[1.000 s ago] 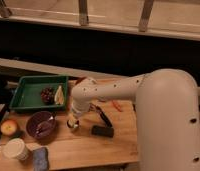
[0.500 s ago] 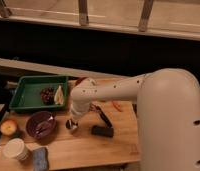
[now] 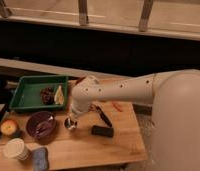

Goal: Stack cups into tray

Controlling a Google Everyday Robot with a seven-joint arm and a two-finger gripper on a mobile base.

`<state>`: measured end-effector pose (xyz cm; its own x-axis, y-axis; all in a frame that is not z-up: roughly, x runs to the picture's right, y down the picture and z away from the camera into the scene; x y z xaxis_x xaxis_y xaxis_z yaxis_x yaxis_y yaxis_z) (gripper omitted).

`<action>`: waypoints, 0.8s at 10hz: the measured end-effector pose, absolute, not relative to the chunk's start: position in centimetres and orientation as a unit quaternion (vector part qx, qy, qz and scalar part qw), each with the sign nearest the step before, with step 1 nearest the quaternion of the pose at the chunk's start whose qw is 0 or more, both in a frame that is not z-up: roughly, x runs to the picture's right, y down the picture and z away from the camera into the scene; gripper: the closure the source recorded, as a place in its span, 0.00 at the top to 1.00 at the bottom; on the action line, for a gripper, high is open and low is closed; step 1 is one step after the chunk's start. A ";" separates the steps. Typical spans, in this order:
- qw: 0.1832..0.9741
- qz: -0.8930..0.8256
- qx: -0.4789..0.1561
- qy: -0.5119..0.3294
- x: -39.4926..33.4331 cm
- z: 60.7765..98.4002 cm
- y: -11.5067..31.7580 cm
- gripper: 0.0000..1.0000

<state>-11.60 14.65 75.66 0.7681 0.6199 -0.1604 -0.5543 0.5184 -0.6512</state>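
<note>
The small shiny metal cup (image 3: 70, 123) is up off the wooden table, just right of the purple bowl (image 3: 41, 124). My gripper (image 3: 73, 117) hangs at the end of the white arm, with the metal cup at its fingertips. The cream-white paper cup (image 3: 15, 148) stands at the table's front left corner, away from the gripper. The green tray (image 3: 24, 85) lies at the back left and holds a dark bunch of fruit (image 3: 47, 94) and a yellow piece (image 3: 59, 96).
A reddish-yellow round item (image 3: 9, 127) sits left of the purple bowl. A blue sponge (image 3: 40, 157) lies by the front edge. A black block (image 3: 102, 131), a dark-handled tool (image 3: 104, 117) and a small red item (image 3: 117, 106) lie to the right of the metal cup.
</note>
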 end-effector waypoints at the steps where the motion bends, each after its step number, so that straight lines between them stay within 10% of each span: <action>1: 0.878 0.324 -0.347 -0.059 -11.8 73.5 13.5 0.00; 8: 0.912 0.149 -0.326 -0.200 -20.5 62.9 9.0 0.00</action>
